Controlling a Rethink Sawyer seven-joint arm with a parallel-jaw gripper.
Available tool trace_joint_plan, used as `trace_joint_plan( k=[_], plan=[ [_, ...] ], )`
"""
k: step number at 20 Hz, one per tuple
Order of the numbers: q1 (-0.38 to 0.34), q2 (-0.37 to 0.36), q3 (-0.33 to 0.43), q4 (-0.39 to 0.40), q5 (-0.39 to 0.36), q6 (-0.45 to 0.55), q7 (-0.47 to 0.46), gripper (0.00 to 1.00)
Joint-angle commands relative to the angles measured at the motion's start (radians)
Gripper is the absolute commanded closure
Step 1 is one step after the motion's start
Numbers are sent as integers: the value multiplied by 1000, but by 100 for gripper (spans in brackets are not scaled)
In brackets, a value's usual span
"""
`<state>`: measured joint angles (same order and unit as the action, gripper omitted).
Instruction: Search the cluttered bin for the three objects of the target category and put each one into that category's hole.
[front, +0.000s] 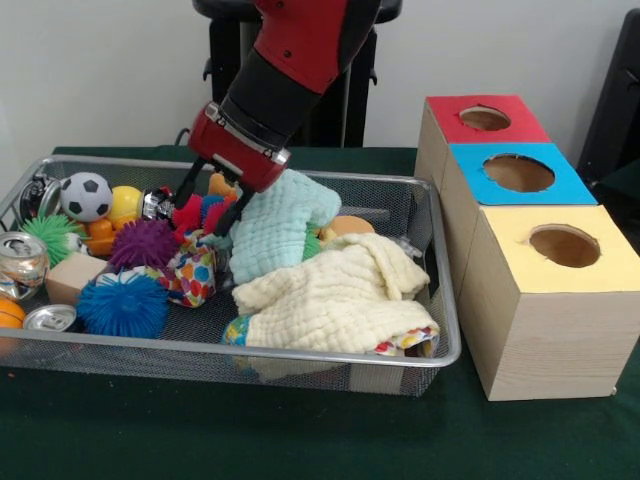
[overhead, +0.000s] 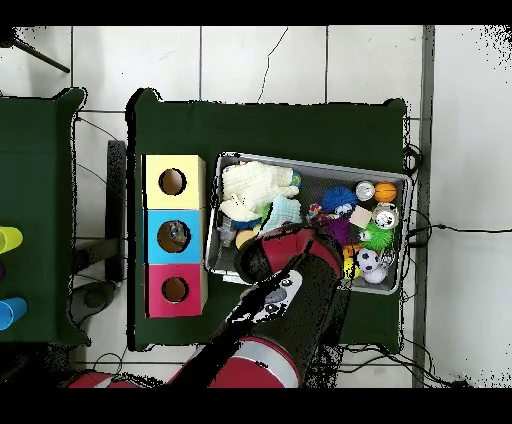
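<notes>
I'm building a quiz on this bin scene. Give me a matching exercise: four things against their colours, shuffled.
Things:
1. spiky ball at the bin's front
2. cloth spread at the bin's front
3. box nearest the camera in the front view
4. cloth beside the pincer

Colours:
A. pale yellow
B. mint green
C. blue
D. yellow top

Pairs: 1-C, 2-A, 3-D, 4-B

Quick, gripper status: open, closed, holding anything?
Gripper: open, fingers spread, down in the bin among the toys beside the mint cloth; nothing visibly gripped.
</notes>
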<state>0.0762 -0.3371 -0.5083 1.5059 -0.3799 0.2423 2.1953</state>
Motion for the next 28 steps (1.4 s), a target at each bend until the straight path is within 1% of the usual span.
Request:
trace_joint_plan(
  k=[1, 6, 9, 10, 12, 17, 19, 20, 22, 25, 28],
  plan=[
    [-37, -37, 33, 98, 104, -111, 254, 0],
    [-73, -47, 81, 112, 137, -91, 211, 0],
    [-83, -55, 99, 128, 167, -75, 205, 0],
    [-82, -61, 105, 138, 184, -54, 207, 0],
    [-79, -60, 106, 140, 195, -48, 201, 0],
    [-74, -38, 104, 142, 222, -59, 193, 0],
    [-80, -44, 122, 157, 243, -42, 193, 0],
    [-88, -47, 142, 168, 261, -34, 197, 0],
    [-93, -43, 162, 178, 283, -34, 204, 0],
    [-83, -38, 163, 184, 307, -42, 205, 0],
    [-70, -17, 152, 173, 326, -67, 213, 0]
  ],
)
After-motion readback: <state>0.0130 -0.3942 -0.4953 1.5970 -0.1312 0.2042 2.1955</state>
